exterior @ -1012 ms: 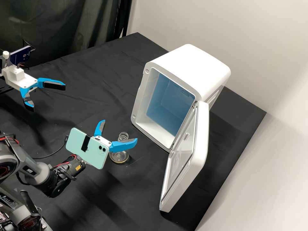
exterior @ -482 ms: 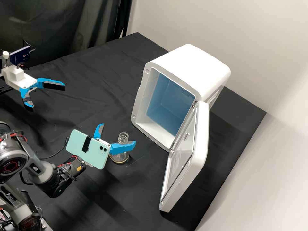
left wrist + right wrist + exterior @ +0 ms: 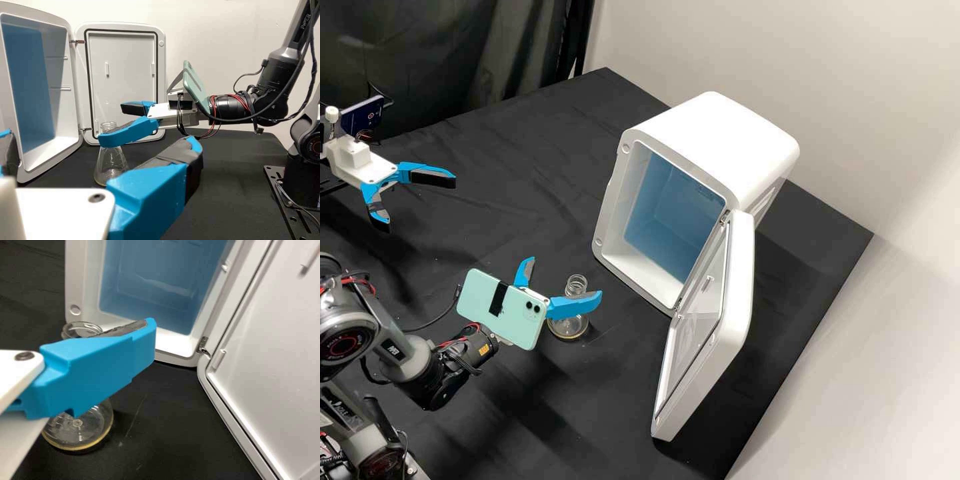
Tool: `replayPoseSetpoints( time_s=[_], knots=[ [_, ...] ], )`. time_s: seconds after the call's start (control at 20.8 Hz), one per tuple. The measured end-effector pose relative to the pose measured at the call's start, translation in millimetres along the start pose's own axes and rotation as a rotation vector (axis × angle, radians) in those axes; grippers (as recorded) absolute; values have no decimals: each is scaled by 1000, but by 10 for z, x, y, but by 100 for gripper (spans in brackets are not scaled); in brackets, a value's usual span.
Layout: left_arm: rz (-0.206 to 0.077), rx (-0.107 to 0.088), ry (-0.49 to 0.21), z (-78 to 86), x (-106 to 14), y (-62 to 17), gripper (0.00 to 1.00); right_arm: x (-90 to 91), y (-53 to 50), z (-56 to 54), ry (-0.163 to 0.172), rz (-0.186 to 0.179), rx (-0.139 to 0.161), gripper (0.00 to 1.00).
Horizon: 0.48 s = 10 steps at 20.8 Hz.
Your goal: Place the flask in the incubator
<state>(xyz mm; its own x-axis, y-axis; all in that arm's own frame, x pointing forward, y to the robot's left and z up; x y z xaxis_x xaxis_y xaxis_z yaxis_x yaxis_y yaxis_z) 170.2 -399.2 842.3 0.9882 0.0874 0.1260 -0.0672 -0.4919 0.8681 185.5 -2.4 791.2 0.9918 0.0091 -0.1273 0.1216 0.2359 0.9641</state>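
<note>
High view, flask: a clear conical flask [image 3: 568,325] stands upright on the black bench [image 3: 520,160], just outside the incubator's mouth and not in it.
High view, incubator: the white incubator [image 3: 720,140] shows its blue lining, and its door [image 3: 713,320] is swung wide open.
High view, right gripper: the right gripper [image 3: 567,277], with a mint phone [image 3: 500,317] strapped to its wrist, sits at the flask. Its claw is released, with one blue finger on either side of the neck.
High view, left gripper: the left gripper [image 3: 419,203] hangs over the bench well away from the flask, fingers spread and holding nothing.
Left wrist view, flask: from side-on, the flask's full cone rests on the bench between the incubator and the right arm. The nearer finger [image 3: 130,134] crosses in front of the neck, and whether it touches the glass cannot be told.
Left wrist view, door: the inner face shows, a white panel ringed by a dark seal.
Right wrist view, flask: up close, the open mouth and a yellowish ring at the base are visible, while one blue finger covers the neck.
Right wrist view, incubator: the blue cavity lies right behind the flask, with a hinge [image 3: 202,346] at the lower corner.
</note>
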Motion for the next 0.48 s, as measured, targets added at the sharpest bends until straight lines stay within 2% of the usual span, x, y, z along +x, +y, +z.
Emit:
replayPoseSetpoints(
  time_s=[0.29,0.48],
  knots=[
    [0,0,0,0,0,0,100,5,-26,-43,24,-14,-12,100],
    [0,0,0,0,0,0,100,7,-40,-65,36,-21,-43,100]
  ],
)
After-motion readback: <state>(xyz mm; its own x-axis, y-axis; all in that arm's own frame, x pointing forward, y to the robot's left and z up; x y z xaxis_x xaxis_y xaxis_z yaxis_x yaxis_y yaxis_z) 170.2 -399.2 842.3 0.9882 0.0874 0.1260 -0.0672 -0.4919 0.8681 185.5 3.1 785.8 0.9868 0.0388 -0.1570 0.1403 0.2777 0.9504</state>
